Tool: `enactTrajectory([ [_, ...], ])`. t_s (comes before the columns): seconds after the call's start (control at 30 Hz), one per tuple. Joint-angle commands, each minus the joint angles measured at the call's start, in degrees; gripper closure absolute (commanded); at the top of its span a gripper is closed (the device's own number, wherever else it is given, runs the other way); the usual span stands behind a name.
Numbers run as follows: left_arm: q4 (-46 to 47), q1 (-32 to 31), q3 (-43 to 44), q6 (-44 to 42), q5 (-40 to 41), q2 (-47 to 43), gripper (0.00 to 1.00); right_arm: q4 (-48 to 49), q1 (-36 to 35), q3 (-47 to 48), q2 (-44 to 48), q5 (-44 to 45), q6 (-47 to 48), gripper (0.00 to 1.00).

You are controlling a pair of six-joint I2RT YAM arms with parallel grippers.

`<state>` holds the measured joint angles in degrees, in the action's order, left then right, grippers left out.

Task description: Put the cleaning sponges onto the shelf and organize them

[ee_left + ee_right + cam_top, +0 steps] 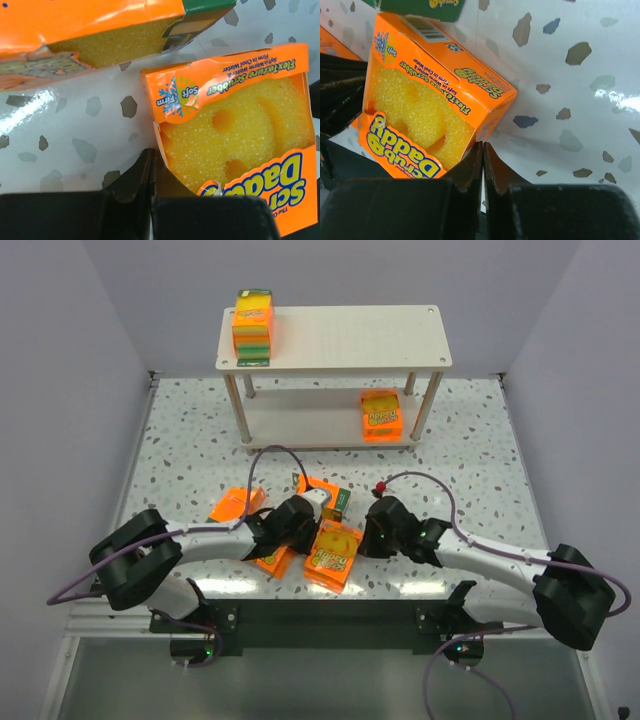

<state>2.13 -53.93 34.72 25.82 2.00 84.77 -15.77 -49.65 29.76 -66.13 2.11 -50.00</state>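
The shelf (340, 335) stands at the back. A stack of sponge packs (254, 325) sits on its top board at the left, and one pack (381, 415) lies on the lower board at the right. Several packs lie on the table in front: one (237, 505) at the left, one with a green header (328, 497), and one (333, 555) between my grippers. My left gripper (313, 528) is shut and empty, its tips (151, 162) at that pack's corner (235, 135). My right gripper (362, 536) is shut and empty, its tips (483, 150) beside the same pack (430, 110).
Another pack (275, 560) lies partly under my left arm. A small red object (380, 485) sits on top of my right gripper. Grey walls close in the left, right and back.
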Motion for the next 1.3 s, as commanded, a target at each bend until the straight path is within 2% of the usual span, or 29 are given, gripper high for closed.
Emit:
enactTrajectory([
  [0.0,4.10,-1.96,-2.37,3.44,-5.85,-1.80,1.00,4.87,0.60,5.65,-3.20,-0.26,3.06,0.92],
  [0.17,6.56,-4.60,-3.42,9.14,-7.27,-2.42,1.00,5.66,3.94,11.54,-9.27,-3.50,7.44,0.85],
  [0.43,11.04,-8.29,-4.83,16.01,-5.69,-1.89,1.00,5.67,11.76,18.92,-17.98,-9.93,15.35,0.82],
  [0.53,13.33,-8.82,-4.66,18.12,-5.17,-1.19,1.00,1.82,13.43,22.00,-17.46,-6.26,17.65,0.77],
  [0.57,14.21,-8.91,-4.40,18.82,-5.08,-1.10,1.00,0.66,13.87,22.53,-16.06,-4.41,17.83,0.62],
  [0.63,15.18,-9.00,-4.22,19.52,-5.07,-1.10,1.00,-4.58,15.36,23.76,-14.39,2.88,17.13,0.48],
  [0.67,16.75,-9.17,-4.05,20.05,-5.25,-1.10,1.00,-6.27,15.72,23.94,-12.12,4.81,16.69,0.33],
  [0.77,18.96,-9.96,-3.09,20.58,-6.48,-0.14,1.00,-11.03,15.99,22.11,-6.41,10.37,14.15,0.17],
  [0.83,19.75,-11.01,-2.12,20.58,-7.01,0.92,1.00,-12.43,15.99,18.34,-3.23,9.24,11.61,0.14],
  [1.1,22.65,-14.71,3.86,20.23,-8.59,10.14,1.00,-14.03,16.07,3.32,16.26,0.90,0.44,0.13],
  [1.27,23.01,-14.62,5.01,20.14,-7.10,10.94,1.00,-10.52,15.99,-1.10,17.35,-2.02,-4.66,0.13],
])
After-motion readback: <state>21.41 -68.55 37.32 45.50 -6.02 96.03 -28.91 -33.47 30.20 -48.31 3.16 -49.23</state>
